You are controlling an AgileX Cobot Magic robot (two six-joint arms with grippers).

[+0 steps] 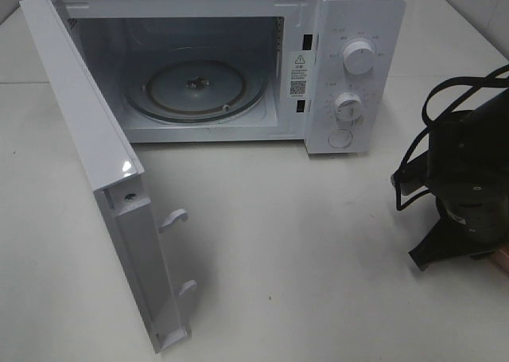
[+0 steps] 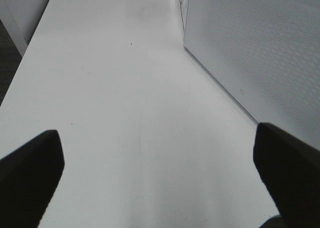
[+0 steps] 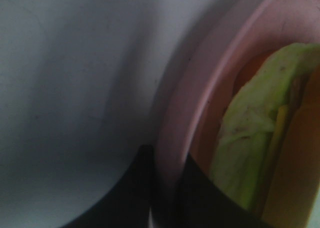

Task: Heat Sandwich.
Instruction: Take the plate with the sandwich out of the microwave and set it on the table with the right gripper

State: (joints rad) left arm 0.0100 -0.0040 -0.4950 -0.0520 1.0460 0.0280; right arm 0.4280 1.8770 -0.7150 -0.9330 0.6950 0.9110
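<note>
Right hand [image 3: 167, 188]: clamped on pink plate [image 3: 200, 87] rim; sandwich [image 3: 260, 138]: green-yellow filling showing; left hand [image 2: 160, 173]: spread wide, holding nothing

Your right arm [image 1: 469, 175] is a matte black, bulky housing with loops of black cable [image 1: 445, 99] over its top. Your left gripper [image 2: 160, 173] shows two dark, blunt-cornered fingers [image 2: 30, 178]; your right gripper [image 3: 167, 193] is black too.

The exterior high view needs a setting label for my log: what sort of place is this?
Probably a mock kitchen counter on a test bench: a white microwave with its door swung open stands on a plain white table, and a sandwich waits on a pink plate.
</note>
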